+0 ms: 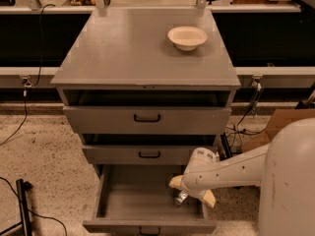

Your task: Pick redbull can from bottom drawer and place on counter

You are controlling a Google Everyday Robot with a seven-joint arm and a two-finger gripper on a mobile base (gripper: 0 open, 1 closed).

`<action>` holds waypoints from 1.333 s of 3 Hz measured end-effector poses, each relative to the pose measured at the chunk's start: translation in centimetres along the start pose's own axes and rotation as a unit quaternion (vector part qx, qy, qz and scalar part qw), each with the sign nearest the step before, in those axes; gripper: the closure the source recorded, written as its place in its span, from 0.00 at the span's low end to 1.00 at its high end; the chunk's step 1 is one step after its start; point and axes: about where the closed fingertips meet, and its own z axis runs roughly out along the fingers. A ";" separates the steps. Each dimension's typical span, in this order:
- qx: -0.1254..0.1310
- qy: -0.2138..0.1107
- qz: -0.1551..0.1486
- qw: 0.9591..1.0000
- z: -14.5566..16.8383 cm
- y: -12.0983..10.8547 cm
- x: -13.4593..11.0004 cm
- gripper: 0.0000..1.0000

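Slippage is the main risk: the gripper [192,191] sits low at the right of the open drawer [133,203], fingers spread around the can [180,197], and an off-centre squeeze could knock the slick can away, so it never reaches the counter [123,48].

A cream bowl [187,37]; lower right, perhaps a cardboard box [283,123].

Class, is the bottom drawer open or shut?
Open. The bottom drawer is pulled out with its grey box exposed. The gripper reaches down into it, at the redbull can.
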 end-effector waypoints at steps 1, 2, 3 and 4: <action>-0.018 0.024 -0.011 0.999 0.6 2.1 4.7 0.00; -0.004 0.014 -0.010 1.000 5.1 2.2 9.9 0.00; -0.001 0.013 -0.006 1.000 5.8 1.9 10.4 0.00; -0.026 0.001 -0.008 1.000 6.9 2.0 9.7 0.00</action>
